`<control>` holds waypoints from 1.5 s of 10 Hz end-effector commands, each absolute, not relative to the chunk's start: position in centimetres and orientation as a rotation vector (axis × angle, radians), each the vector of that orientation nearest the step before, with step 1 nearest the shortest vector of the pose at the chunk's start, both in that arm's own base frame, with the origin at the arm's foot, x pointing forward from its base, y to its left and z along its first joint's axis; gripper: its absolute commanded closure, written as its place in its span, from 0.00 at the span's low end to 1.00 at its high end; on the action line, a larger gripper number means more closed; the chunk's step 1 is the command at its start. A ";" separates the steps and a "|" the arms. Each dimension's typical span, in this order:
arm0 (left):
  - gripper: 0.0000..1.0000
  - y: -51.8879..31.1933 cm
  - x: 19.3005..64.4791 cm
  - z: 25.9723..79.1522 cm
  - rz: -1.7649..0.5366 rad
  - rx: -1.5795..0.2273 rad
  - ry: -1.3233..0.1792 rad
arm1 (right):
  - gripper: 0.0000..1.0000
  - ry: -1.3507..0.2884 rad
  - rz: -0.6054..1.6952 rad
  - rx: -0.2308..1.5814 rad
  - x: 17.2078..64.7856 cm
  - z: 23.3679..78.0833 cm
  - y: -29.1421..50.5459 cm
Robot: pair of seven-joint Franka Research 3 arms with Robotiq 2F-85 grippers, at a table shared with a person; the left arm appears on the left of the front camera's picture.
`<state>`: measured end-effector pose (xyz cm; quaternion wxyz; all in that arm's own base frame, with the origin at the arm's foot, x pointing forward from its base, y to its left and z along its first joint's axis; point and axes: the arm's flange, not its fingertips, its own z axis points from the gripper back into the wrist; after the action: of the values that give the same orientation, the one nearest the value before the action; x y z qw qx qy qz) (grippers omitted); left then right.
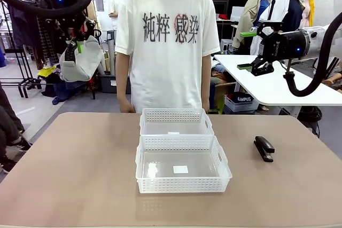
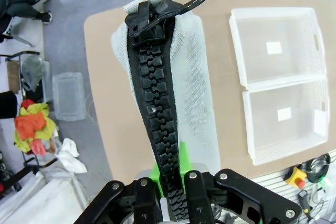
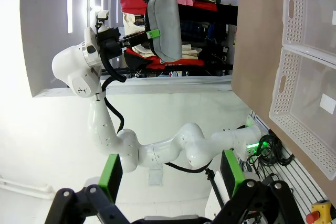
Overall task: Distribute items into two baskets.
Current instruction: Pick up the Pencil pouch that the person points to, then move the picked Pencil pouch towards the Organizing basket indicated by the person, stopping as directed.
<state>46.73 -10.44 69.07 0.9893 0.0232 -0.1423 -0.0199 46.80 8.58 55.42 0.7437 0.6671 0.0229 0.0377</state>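
Our left hand (image 1: 76,46) clamps the grey pencil pouch (image 1: 80,63), which hangs just below it; our right hand (image 1: 247,50) stands wide, empty. Next, we judge: carry it over the larger basket (image 1: 181,184), release.

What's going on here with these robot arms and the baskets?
The left gripper is shut on the pouch, holding it high at the table's left side. The right gripper hangs open and empty at the right. The near basket and far basket are empty; the stapler lies on the table to their right. A person stands at the far side.
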 end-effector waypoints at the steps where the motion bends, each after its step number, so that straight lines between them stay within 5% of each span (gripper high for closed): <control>1: 1.00 -10.4 46.6 69.1 -0.039 0.047 -0.286 | 0.00 0.052 0.079 1.461 46.7 55.6 8.5; 15: 1.00 -10.4 46.6 69.1 -0.039 0.047 -0.286 | 0.00 0.052 0.079 1.461 46.7 55.6 8.5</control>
<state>46.81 -10.52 68.92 0.9896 0.0233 -0.1407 -0.0208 46.80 8.58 55.42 0.7437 0.6671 0.0229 0.0377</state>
